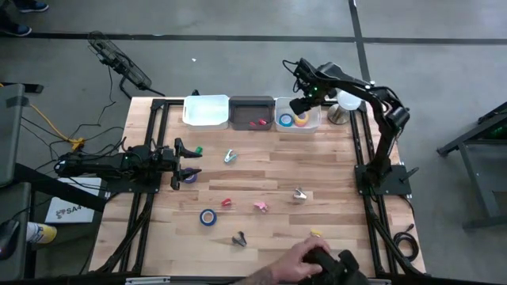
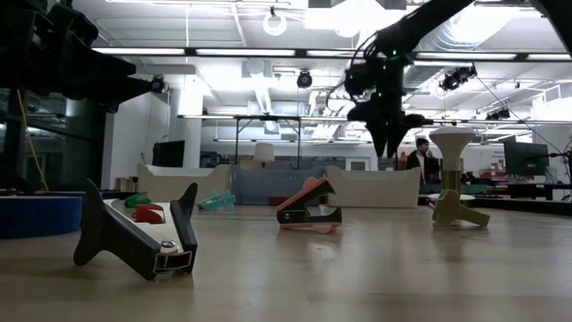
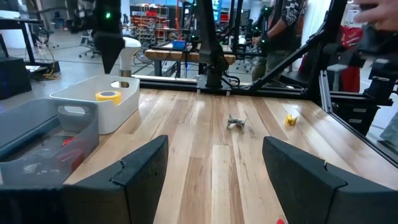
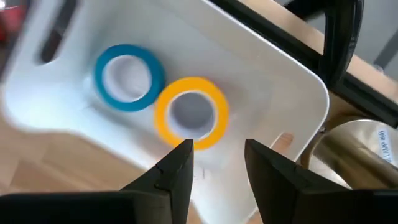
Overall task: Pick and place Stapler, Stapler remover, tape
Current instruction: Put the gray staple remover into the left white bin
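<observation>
My right gripper [image 4: 217,162] hangs open, pointing down, above the white bin [image 1: 313,123] at the table's far right. A yellow tape roll [image 4: 191,113] and a blue tape roll [image 4: 129,77] lie flat on that bin's floor, untouched. My left gripper [image 3: 214,180] waits open and level at the table's left. On the boards lie another blue tape roll [image 1: 207,217], a purple roll [image 1: 190,178], a pink-and-black stapler remover [image 2: 308,207], and a dark piece with a pale end [image 2: 134,237]; whether that piece is the stapler I cannot tell.
A dark grey bin [image 1: 252,113] with red pieces and a white bin [image 1: 206,111] stand left of the tape bin. Small red [image 1: 226,203], silvery [image 1: 299,194] and yellow [image 1: 316,233] pieces lie mid-table. A person's hand [image 1: 301,260] reaches over the near edge.
</observation>
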